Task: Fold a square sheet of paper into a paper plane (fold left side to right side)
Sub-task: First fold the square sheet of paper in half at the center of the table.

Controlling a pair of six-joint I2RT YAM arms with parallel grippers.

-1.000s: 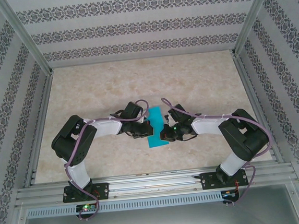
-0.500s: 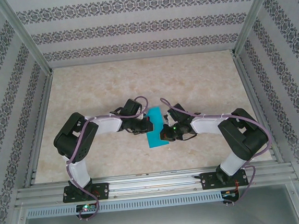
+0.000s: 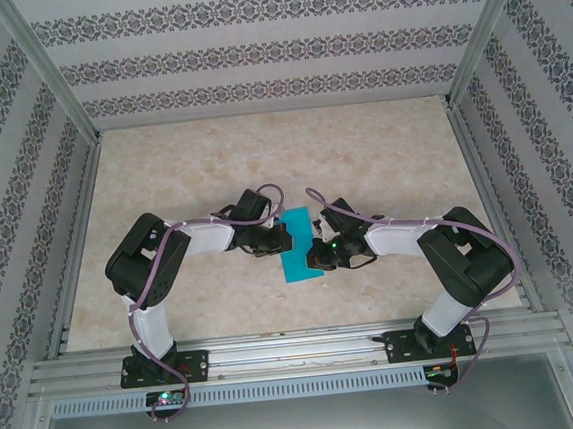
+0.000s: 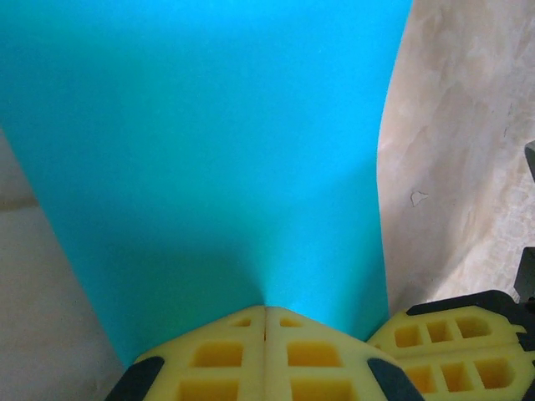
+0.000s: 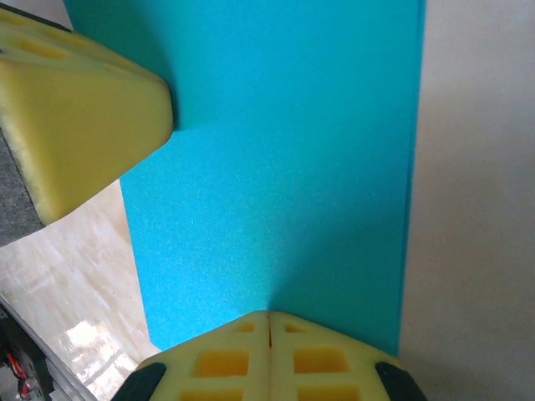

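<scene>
Pressing down with jaws together, the left end effector [image 4: 266, 311] touches the near edge of the thin teal-blue folded sheet of paper [image 4: 209, 150], flat on the beige marbled counter [image 4: 468, 150]. Beyond the sheet, the right end effector [image 5: 269, 316], also closed on nothing, touches the opposite edge.

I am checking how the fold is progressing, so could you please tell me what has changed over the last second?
The left arm shifted slightly forward, away from its base. Nothing was taken hold of or let go. The paper lies where it was on the marble-patterned table, the right arm held still, and the left gripper and right gripper remain shut, tips apparently pressing on the paper.
</scene>
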